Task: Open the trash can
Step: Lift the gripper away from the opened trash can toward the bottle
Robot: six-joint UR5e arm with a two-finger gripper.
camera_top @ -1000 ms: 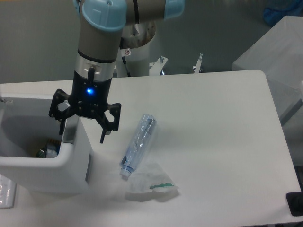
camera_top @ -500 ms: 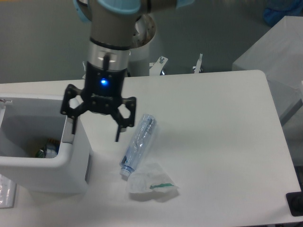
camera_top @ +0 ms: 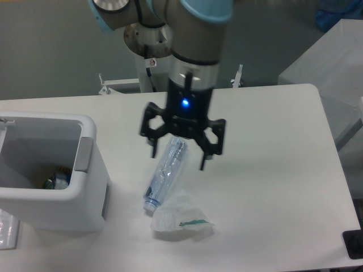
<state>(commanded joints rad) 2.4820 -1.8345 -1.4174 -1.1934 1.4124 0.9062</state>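
White table [camera_top: 272,170] holds the open trash can [camera_top: 51,170]; gripper [camera_top: 178,160], fingers spread wide, hovers above a plastic bottle [camera_top: 165,173].

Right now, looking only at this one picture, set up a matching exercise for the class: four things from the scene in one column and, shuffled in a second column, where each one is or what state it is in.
Things
1. trash can
2. gripper
3. clear plastic bottle
4. crumpled plastic wrapper

Places or states
A. lying on its side on the table, under the open fingers
B. at the table's left edge, top open, rubbish visible inside
C. nearest the table's front edge, beside the bottle's cap end
D. open, holding nothing, above the table's middle

Pairs: 1-B, 2-D, 3-A, 4-C
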